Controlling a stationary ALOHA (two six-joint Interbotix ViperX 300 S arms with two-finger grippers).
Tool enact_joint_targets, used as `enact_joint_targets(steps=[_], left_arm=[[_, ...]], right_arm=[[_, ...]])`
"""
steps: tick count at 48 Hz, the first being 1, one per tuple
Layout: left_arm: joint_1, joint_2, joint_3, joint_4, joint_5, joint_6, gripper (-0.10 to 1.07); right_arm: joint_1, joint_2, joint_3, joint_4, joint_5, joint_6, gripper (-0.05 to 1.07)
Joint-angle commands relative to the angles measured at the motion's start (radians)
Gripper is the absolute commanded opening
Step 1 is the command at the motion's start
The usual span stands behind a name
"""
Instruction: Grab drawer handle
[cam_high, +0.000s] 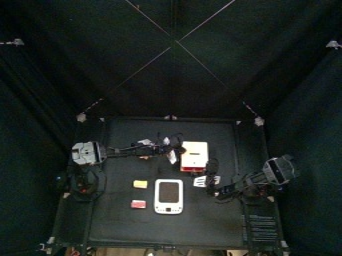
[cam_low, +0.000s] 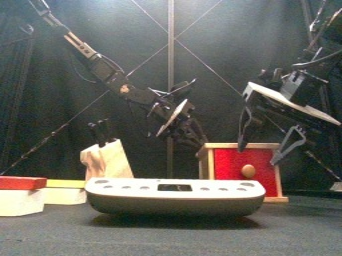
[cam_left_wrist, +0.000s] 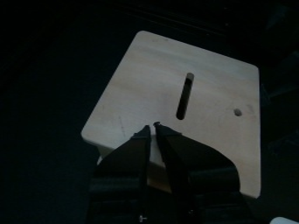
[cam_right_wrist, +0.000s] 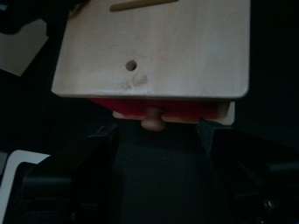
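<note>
1. Drawer unit (cam_low: 242, 170): small box, pale cream wood, smooth matte top with a narrow slot and a small round hole, seen in both wrist views. Sits on the black worktop (cam_high: 120, 175) right of centre.
2. Drawer front (cam_low: 241, 163) is flat, red, framed by the pale wood sides.
3. Drawer handle (cam_right_wrist: 153, 122): in the right wrist view it reads as a small rounded tan knob poking out from the red front, just under the box's top edge; in the front view a roundish knob low on the red face. Exact shape hard to tell, possibly a short peg.
4. Right gripper (cam_low: 271, 125): black, angular, jaws spread wide, grasping nothing. It hangs in front of the box, apart from it. In the wrist view the knob lies between the two jaws, centred, not touching either.
5. Left gripper (cam_low: 174, 110): jaws part-way apart, empty, tips converging over the box's top near the slot; hovering above and left of the box in the front view.
6. Flat white gadget (cam_low: 175, 196) with a grey screen, smooth plastic, rounded edges, lies nearest the front edge.
7. Small red block (cam_high: 136, 204) and small yellow block (cam_high: 142, 185) lie left of the gadget on the worktop.
</note>
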Motion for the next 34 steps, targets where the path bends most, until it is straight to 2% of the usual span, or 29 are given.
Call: enact_joint_targets(steps=[1, 12, 26, 34], left_arm=[[-0.002, -0.008, -0.014, 0.000, 0.009, 0.003, 0.58], [-0.005, -0.008, -0.012, 0.000, 0.009, 0.003, 0.58], [-0.005, -0.008, -0.012, 0.000, 0.009, 0.003, 0.58], [-0.006, -0.005, -0.012, -0.002, 0.009, 0.003, 0.58]], right_arm=[[-0.005, -0.005, -0.021, 0.008, -0.002, 0.002, 1.00], [-0.049, 0.008, -0.031, 0.008, -0.015, -0.009, 1.00], [-0.120, 0.008, -0.026, -0.003, -0.094, -0.011, 1.00], [-0.132, 0.008, -0.028, -0.014, -0.100, -0.012, 0.96]])
